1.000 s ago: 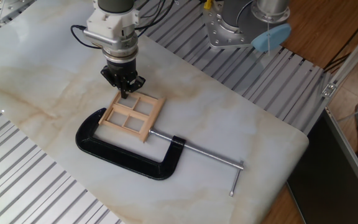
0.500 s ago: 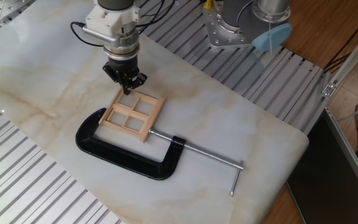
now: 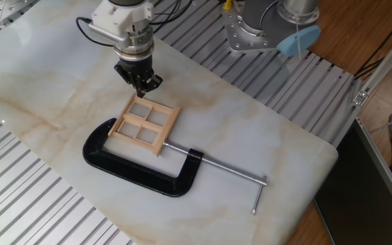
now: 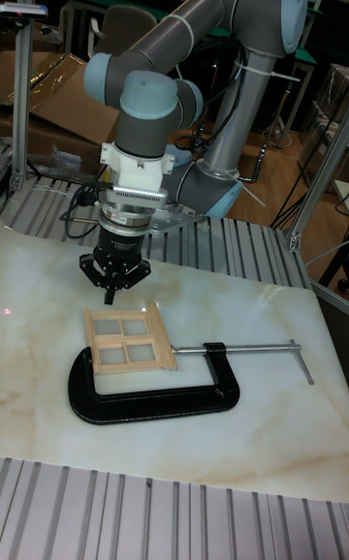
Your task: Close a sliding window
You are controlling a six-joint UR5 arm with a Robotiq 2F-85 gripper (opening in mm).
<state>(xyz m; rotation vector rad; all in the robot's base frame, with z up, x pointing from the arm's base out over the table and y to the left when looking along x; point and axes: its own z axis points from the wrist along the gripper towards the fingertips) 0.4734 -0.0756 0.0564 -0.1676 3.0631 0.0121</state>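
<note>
The sliding window (image 3: 145,124) (image 4: 126,339) is a small frame of pale wood with four panes, lying flat on the marble slab (image 3: 250,129). It sits inside the mouth of a black C-clamp (image 3: 135,167) (image 4: 145,403). My gripper (image 3: 141,90) (image 4: 110,296) hangs just above the window's far edge, pointing straight down. Its fingers are pressed together with nothing between them, and they do not touch the wood.
The clamp's long steel screw (image 3: 216,165) with its crossbar handle stretches right toward the slab's edge. My own arm's base (image 3: 250,30) and its blue joint cap stand at the back right. Ribbed metal table (image 3: 19,197) surrounds the slab.
The gripper has risen and drawn back from the window's far edge. Window and clamp have stayed where they were.
</note>
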